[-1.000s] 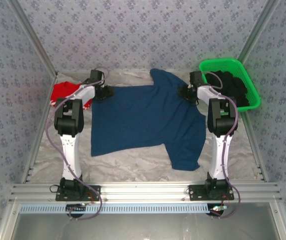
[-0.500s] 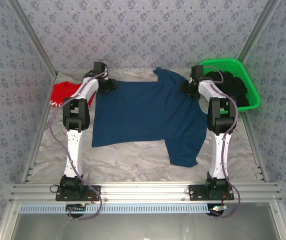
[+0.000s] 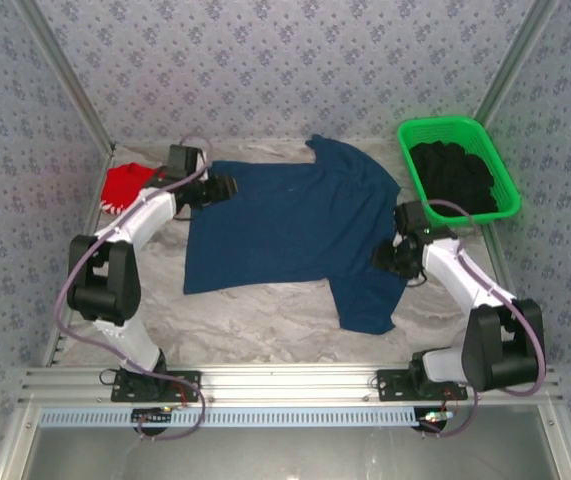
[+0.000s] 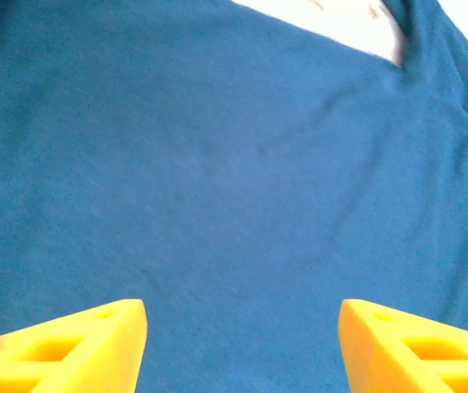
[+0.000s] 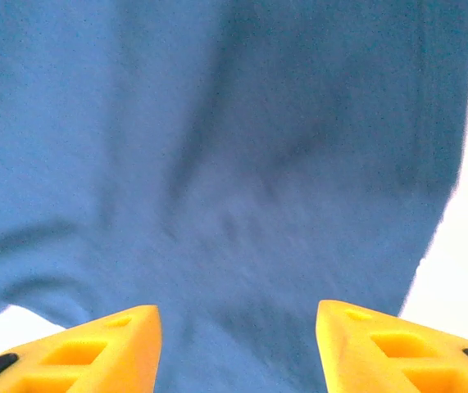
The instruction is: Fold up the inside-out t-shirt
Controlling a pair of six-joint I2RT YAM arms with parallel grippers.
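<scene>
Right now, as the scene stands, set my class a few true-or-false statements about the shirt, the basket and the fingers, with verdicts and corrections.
1. The navy t-shirt lies spread out on the table. True.
2. The green basket holds the red garment. False: it holds black clothing; the red garment lies on the table at the far left.
3. The left fingers stand apart over the t-shirt with nothing between them. True.
4. The right fingers are clamped on the basket's rim. False: they stand apart over the t-shirt's right side, away from the basket.
</scene>
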